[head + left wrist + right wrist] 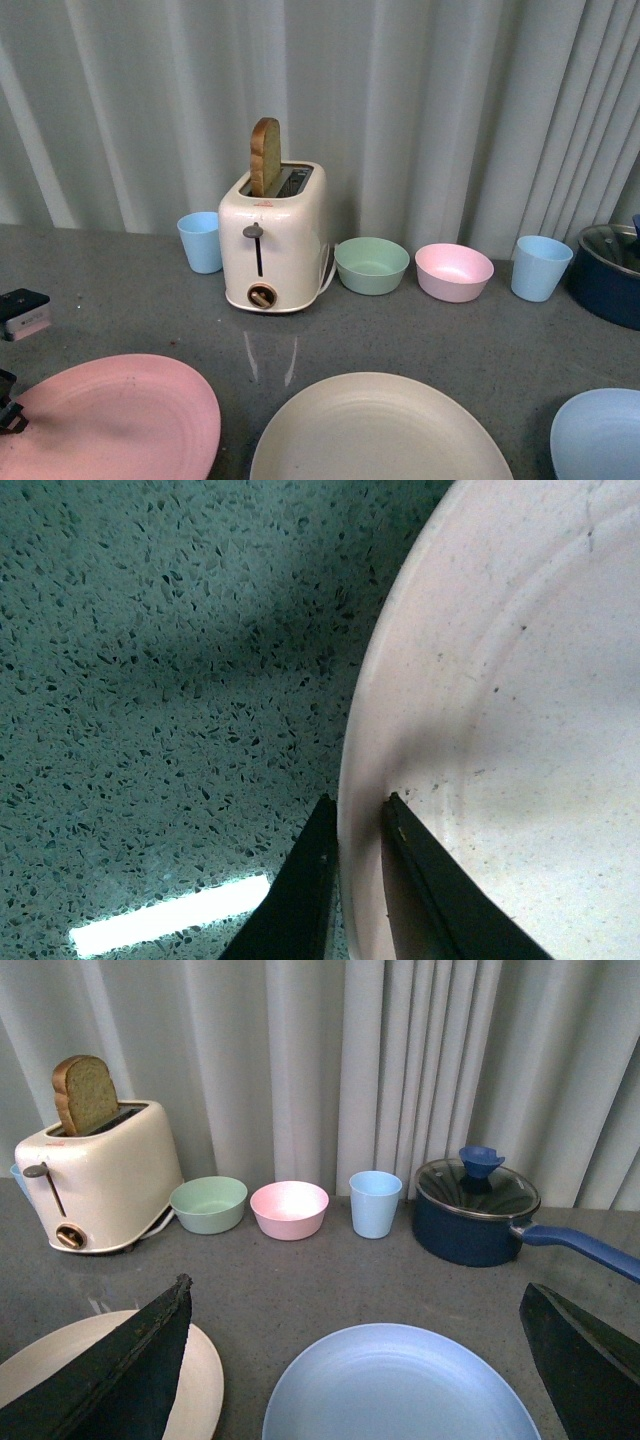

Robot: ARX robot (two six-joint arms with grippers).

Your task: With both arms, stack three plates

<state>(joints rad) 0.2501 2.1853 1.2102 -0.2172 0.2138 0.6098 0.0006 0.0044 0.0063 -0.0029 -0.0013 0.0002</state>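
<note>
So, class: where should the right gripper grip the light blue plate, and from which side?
Its near rim, approached low from the robot's side. The light blue plate lies flat and shallow, so only its thin lip fits between the open fingers of the right gripper. The left gripper pinches the pink plate likewise.

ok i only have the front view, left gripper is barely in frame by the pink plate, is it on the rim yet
Observer: Yes. The left wrist view shows the left gripper astride the rim of the pink plate, one finger on each side, and it looks closed on it.
Operator: and the right one, can't see it at all
Observer: The right gripper is wide open and holds nothing. The blue plate lies ahead between its fingers.
Operator: anything lying on the blue plate
Observer: No. The right wrist view shows most of its face, and that is bare.
</note>
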